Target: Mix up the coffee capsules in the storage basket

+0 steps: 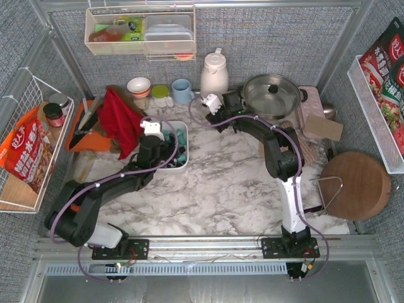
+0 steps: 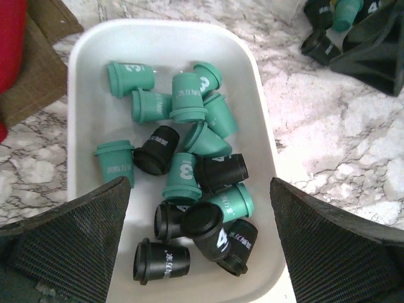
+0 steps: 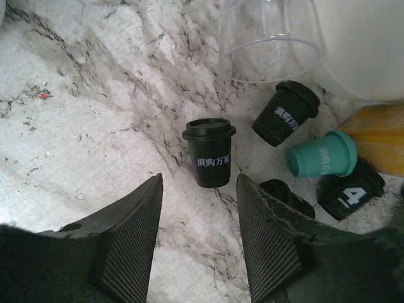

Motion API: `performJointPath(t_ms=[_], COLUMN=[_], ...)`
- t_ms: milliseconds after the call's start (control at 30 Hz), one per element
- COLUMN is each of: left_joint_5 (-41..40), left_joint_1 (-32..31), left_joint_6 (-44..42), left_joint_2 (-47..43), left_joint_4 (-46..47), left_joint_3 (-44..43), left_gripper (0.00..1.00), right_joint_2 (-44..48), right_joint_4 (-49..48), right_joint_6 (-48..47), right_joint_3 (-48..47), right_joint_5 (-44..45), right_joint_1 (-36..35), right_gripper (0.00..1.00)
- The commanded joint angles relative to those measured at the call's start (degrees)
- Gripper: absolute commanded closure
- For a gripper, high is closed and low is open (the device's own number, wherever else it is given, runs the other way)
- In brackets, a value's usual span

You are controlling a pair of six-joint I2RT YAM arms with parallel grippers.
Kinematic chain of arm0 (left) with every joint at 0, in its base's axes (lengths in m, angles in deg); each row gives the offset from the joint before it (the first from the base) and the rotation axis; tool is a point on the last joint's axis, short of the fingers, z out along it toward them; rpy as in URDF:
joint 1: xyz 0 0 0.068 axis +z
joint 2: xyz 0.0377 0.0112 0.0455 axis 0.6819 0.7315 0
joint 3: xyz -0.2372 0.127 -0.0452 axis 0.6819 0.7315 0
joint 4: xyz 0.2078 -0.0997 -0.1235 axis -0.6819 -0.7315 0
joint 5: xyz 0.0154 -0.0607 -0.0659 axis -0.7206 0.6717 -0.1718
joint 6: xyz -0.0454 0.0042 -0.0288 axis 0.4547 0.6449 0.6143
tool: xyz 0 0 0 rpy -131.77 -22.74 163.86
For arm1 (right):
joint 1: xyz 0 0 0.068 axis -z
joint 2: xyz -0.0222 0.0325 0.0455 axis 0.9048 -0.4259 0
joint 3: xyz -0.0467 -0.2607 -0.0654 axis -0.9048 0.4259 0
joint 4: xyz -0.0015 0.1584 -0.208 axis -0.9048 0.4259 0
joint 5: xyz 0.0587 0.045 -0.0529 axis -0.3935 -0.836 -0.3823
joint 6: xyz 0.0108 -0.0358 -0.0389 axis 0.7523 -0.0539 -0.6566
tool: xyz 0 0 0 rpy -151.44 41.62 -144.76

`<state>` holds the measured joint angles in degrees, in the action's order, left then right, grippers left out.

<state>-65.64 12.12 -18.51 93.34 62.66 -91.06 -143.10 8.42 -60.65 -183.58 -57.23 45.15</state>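
Left gripper (image 2: 199, 189), wide open, above the storage basket (image 2: 85, 113) of coffee capsules (image 2: 189, 170) left of centre on the tabletop (image 1: 227, 189); right gripper (image 3: 201, 180), half-closed and empty, flanks an upright black capsule (image 3: 209, 154) near the far edge, which an off-centre pinch could topple.

The white marble-patterned table (image 1: 233, 183) carries a white plastic storage basket (image 1: 180, 168), a blue mug (image 1: 183, 91), a white jug (image 1: 214, 74) and some loose black coffee capsules (image 3: 211, 154).

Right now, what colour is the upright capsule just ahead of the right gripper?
The capsule is black with white lettering, clearest in the right wrist view.
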Motion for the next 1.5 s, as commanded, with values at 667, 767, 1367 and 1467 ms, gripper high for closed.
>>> performJointPath(t_ms=[667,767,1367,1467], left_joint_5=[-1.36,-0.20,19.01,21.68], left_joint_1=[0.11,0.07,-15.28,-16.94], left_joint_6=[-4.79,-6.12,-40.42,-44.19], left_joint_2=[-8.78,-8.99,-3.61,-0.27], left_joint_4=[7.35,7.24,48.65,56.48], left_joint_3=[5.08,5.23,22.14,24.42], left_gripper=[0.01,0.01,0.01,0.01], right_joint_2=[-5.50,-1.10,49.31,56.29], right_joint_4=[4.11,-0.72,-47.13,-45.14], right_joint_6=[-3.77,-0.95,35.92,36.28], right_joint_3=[-6.36,-1.69,65.52,69.10], right_joint_5=[3.19,2.27,-10.23,-12.54], right_joint_1=[-1.34,-1.46,-6.50,-7.98], right_gripper=[0.80,0.86,0.94,0.94])
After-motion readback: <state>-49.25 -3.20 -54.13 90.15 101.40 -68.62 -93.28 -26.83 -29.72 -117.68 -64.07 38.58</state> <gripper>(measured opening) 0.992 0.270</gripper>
